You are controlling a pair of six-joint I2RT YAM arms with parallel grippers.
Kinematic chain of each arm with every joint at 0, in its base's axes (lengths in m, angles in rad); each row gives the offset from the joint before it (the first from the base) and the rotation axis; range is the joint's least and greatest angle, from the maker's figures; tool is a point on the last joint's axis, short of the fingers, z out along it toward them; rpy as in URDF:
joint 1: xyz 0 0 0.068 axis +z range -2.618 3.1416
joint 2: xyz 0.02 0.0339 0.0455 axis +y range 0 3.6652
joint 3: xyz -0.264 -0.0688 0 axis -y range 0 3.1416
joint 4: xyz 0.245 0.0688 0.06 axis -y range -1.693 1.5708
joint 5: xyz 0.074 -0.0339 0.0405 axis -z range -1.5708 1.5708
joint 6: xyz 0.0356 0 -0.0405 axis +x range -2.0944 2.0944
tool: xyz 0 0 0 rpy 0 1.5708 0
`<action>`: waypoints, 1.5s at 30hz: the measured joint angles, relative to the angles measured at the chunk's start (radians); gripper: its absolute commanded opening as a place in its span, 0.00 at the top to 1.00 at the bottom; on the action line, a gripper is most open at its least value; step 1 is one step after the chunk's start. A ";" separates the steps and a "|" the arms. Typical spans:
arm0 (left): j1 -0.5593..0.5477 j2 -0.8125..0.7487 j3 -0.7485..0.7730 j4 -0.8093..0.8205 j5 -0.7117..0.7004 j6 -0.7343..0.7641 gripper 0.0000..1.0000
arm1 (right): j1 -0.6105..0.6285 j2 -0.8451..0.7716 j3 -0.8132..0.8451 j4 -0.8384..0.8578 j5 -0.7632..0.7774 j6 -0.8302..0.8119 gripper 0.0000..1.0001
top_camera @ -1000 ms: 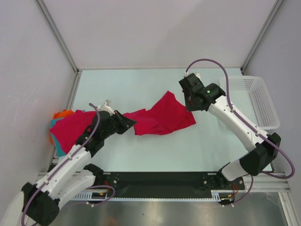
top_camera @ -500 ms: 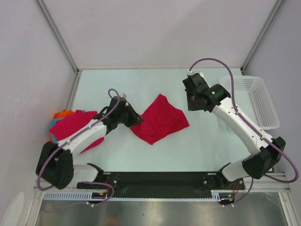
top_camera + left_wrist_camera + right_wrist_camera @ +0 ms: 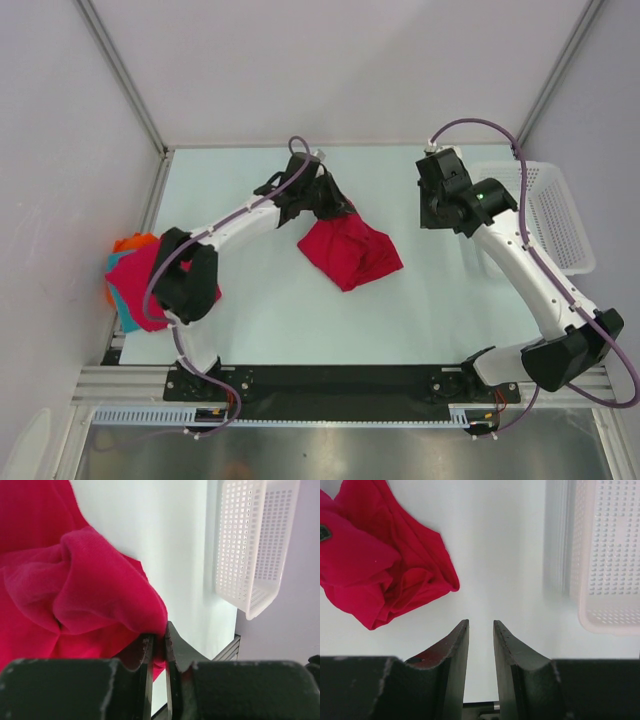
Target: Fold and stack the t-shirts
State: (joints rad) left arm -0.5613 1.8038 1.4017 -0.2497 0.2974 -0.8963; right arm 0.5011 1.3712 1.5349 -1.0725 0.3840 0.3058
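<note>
Currently, a red, orange and teal garment pile lies at the table's left edge, the left gripper pinches a fold of the crumpled red t-shirt mid-table, and beyond bare surface the right gripper hovers with jaws parted near the white basket on the right edge.

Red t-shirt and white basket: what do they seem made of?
Red t-shirt: soft knit cloth, probably cotton jersey, with a matte finish; it bunches into rounded folds. White basket: rigid moulded plastic, slightly glossy; it has a regular grid of small holes and a smooth rim.
</note>
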 measured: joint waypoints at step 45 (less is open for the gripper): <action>0.000 -0.981 -0.599 -0.304 -0.165 0.015 0.78 | 0.090 -0.031 -0.069 0.037 -0.115 0.027 0.67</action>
State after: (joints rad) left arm -0.5617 0.8230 0.8024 -0.5541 0.1326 -0.8814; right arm 0.5911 1.3407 1.4654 -1.0351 0.2691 0.3325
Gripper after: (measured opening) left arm 0.216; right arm 0.324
